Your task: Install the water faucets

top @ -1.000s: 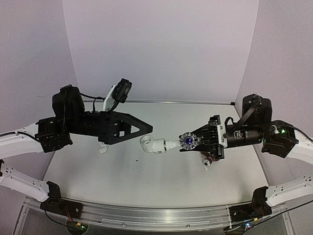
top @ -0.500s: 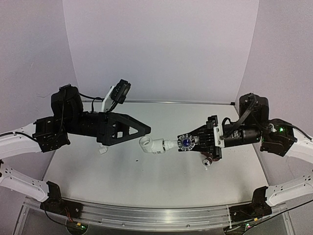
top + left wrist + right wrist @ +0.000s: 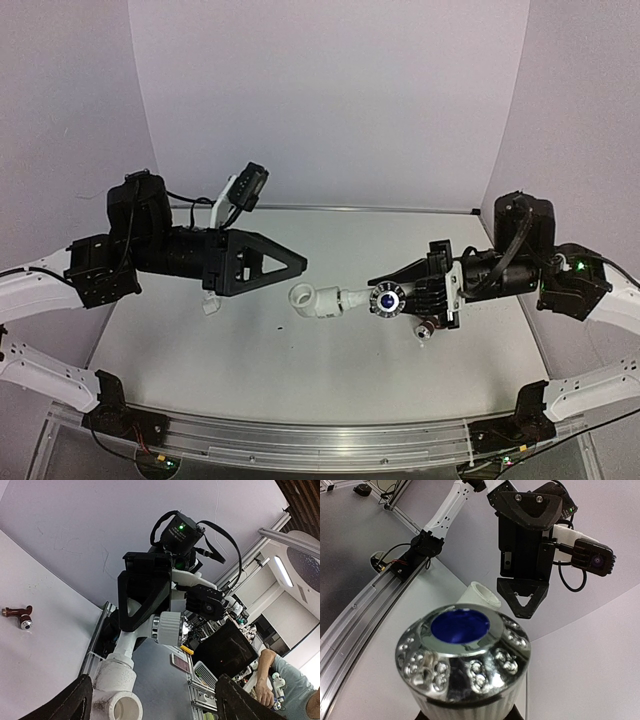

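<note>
My right gripper [image 3: 402, 296] is shut on a water faucet and holds it above the table. The faucet's silvery knob with a blue centre [image 3: 388, 298] fills the right wrist view [image 3: 462, 652]. A white elbow fitting [image 3: 316, 301] sits on the faucet's far end, seen also in the left wrist view [image 3: 116, 690]. My left gripper [image 3: 298, 263] is open and empty, its fingers [image 3: 75, 700] wide apart, just up-left of the elbow without touching it. A second faucet [image 3: 427, 329] lies on the table under the right gripper and shows in the left wrist view [image 3: 20, 617].
A small white part [image 3: 210, 305] lies on the table beneath the left arm. The table's near edge carries an aluminium rail [image 3: 300, 450]. Pale walls close in the back and both sides.
My right gripper has shifted slightly right and lower with the faucet and elbow, and the knob has turned. My left gripper has drawn back a little to the left.
</note>
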You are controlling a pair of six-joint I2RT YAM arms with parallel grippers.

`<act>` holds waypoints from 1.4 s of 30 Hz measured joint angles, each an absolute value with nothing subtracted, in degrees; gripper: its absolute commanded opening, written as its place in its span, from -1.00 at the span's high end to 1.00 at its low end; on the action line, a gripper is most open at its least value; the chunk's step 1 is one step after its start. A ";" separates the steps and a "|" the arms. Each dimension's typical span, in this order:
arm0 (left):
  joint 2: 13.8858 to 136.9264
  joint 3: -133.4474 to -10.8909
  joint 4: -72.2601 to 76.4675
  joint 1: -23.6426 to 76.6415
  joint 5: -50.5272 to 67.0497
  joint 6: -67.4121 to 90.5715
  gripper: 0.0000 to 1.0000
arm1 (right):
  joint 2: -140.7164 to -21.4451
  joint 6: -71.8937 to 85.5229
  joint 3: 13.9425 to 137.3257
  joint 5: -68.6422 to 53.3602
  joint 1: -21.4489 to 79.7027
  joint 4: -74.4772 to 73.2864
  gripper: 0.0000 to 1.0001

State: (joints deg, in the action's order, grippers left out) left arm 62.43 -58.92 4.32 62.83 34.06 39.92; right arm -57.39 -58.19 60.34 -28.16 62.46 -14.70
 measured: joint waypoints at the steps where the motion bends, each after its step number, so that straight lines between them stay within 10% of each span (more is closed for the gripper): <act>1: 62.78 -58.92 4.25 62.83 34.39 39.90 -0.65 | -57.52 -57.98 60.40 -28.14 62.46 -14.70 1.00; 42: 64.18 -58.94 4.05 64.20 38.89 38.68 -0.65 | -61.93 -37.87 66.24 -23.16 62.28 -11.40 1.00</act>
